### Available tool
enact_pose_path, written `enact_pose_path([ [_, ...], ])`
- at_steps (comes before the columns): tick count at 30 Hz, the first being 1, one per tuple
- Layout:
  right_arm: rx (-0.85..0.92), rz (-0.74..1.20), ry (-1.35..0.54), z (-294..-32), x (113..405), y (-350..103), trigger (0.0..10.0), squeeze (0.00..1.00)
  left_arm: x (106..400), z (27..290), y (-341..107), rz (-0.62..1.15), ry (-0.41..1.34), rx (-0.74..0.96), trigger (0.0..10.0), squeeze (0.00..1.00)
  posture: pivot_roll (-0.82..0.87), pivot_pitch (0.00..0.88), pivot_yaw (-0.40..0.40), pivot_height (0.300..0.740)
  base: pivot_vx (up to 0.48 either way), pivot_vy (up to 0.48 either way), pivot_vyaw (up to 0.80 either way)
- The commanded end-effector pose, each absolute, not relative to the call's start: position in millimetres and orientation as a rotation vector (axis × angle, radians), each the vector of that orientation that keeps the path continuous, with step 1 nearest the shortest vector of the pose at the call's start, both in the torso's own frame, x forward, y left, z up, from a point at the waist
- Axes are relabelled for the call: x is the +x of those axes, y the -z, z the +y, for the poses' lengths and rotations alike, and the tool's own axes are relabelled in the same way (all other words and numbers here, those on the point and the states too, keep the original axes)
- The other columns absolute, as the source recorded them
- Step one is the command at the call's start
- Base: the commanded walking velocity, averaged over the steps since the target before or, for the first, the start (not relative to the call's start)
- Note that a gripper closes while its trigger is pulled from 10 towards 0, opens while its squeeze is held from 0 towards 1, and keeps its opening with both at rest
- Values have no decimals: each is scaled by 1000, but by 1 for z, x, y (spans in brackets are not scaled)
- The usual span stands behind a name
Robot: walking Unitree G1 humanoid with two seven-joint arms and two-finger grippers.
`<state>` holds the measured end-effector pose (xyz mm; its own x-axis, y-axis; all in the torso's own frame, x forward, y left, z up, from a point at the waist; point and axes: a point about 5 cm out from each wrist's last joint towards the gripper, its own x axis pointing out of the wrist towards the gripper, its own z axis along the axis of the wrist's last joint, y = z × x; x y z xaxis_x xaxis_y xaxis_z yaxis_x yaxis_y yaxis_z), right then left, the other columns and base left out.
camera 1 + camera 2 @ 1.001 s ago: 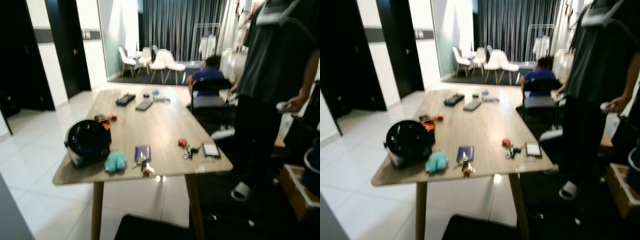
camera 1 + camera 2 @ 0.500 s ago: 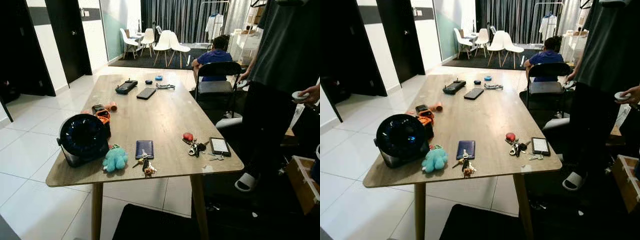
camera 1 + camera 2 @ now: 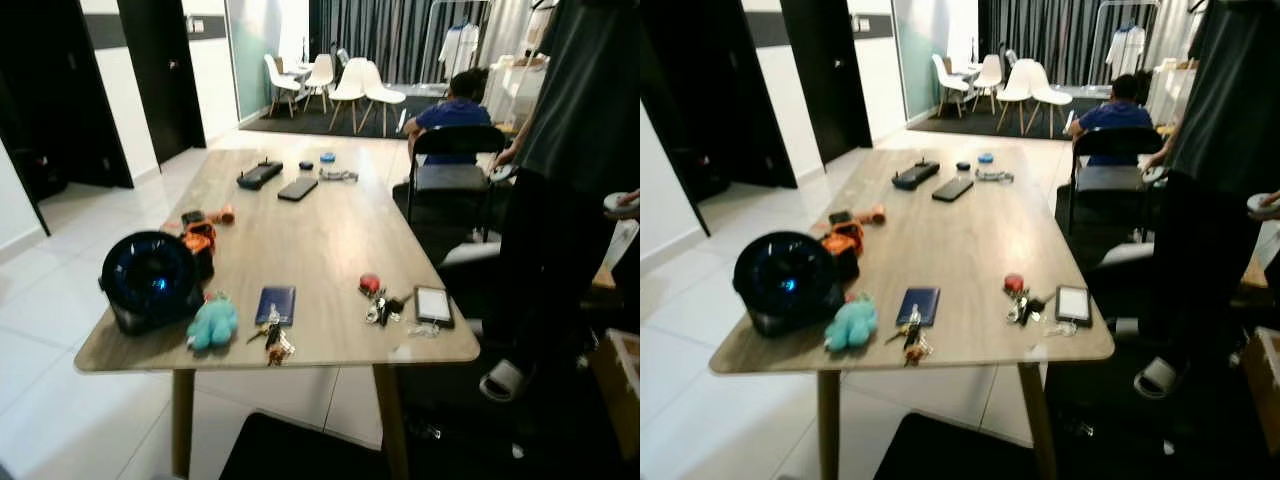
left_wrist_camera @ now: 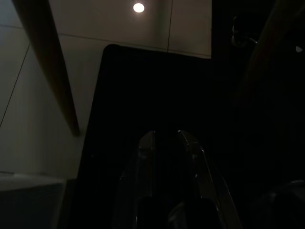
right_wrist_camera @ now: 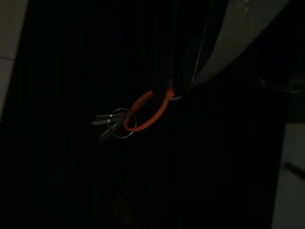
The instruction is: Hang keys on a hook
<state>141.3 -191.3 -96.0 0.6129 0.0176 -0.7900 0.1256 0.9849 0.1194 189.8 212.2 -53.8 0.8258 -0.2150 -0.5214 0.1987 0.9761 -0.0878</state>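
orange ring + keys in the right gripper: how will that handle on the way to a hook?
Likely swings freely: the keys dangle from the orange ring, pinched by the right gripper. The thin loop probably flexes. Looks light.

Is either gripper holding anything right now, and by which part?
The right gripper holds the keys by their orange loop, pinched at its top; the keys dangle below. The left gripper holds nothing.

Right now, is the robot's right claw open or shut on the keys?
Shut. In the dark right wrist view the right claw pinches the orange ring, and the keys dangle from it in the air.
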Motion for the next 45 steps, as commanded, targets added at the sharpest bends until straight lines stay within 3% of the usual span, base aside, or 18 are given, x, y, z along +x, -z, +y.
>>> enact_pose_path([
  [1, 178, 920, 59, -186, 138, 98, 10000, 0, 188, 213, 55, 577, 213, -29, 10000, 0, 39, 44, 33, 740, 0, 0, 0],
  [23, 135, 893, 17, -186, 150, 93, 10000, 0, 212, 192, 49, 555, 265, -12, 10000, 0, 32, 44, 27, 740, 0, 0, 0],
  [45, 95, 911, -37, -181, 149, 94, 10000, 0, 212, 193, 51, 585, 249, 3, 10000, 0, 39, 21, 26, 740, 0, 0, 759],
])
